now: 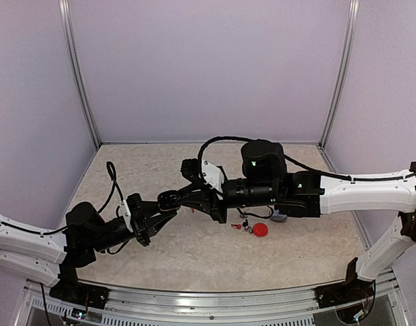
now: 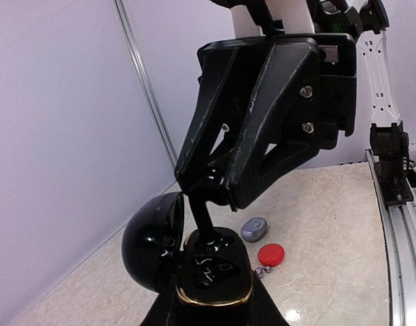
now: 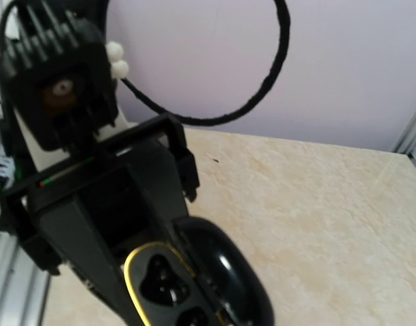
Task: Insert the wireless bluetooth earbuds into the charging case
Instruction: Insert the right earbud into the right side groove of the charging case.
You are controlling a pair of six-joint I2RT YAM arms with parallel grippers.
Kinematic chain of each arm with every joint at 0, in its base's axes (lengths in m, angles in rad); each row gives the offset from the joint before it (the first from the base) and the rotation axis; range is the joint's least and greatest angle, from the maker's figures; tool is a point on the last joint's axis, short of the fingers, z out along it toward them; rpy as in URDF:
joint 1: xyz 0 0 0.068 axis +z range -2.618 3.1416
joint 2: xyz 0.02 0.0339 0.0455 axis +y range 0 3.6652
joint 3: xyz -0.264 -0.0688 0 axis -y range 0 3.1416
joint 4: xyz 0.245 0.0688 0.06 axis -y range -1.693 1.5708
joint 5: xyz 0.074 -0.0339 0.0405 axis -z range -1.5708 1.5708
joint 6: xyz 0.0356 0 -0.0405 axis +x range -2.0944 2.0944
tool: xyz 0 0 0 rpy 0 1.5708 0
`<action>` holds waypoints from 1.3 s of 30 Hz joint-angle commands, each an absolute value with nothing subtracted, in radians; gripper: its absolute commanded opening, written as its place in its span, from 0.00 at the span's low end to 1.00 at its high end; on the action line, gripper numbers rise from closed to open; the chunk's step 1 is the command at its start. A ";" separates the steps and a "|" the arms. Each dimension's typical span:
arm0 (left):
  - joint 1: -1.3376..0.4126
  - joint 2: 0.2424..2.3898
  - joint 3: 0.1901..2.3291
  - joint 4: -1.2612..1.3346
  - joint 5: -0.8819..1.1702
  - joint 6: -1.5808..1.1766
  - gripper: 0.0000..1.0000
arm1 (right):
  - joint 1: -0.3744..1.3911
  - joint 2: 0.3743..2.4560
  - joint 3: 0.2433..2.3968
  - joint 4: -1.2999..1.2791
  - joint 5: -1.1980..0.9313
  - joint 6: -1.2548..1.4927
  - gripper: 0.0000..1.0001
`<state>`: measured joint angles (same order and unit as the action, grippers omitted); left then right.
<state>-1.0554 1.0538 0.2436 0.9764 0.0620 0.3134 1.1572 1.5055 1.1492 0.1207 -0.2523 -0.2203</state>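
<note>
My left gripper (image 2: 215, 302) is shut on the base of a black charging case (image 2: 215, 272) with a gold rim. The case's lid (image 2: 150, 241) stands open to the back. From above, my right gripper (image 2: 209, 193) is shut on a black earbud (image 2: 202, 221), whose lower end sits in the case's far socket. In the top view the two grippers meet above the middle of the table, left gripper (image 1: 168, 201) and right gripper (image 1: 193, 197). The right wrist view shows the open case (image 3: 160, 285) from close by, but not its own fingers.
A red case (image 1: 261, 229) and a grey case (image 1: 279, 219) lie shut on the table under the right arm. Beside them lie a red earbud (image 1: 235, 226) and silver earbuds (image 1: 249, 227). Pale walls enclose the table on three sides.
</note>
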 commanded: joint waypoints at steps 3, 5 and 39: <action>-1.067 1.032 0.272 1.071 0.103 0.350 0.03 | 1.172 1.548 1.161 -0.023 -0.152 -0.298 0.00; -1.067 1.030 0.269 1.073 0.103 0.350 0.03 | 1.171 1.537 1.153 -0.019 -0.146 -0.307 0.00; -1.067 1.061 0.270 1.093 0.100 0.390 0.03 | 1.169 1.424 1.087 0.141 -0.211 -0.232 0.00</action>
<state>-1.0618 1.0615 0.2440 1.0092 0.0940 0.3679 1.1862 1.4509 1.1069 0.1383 -0.2096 -0.2638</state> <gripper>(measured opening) 0.236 0.155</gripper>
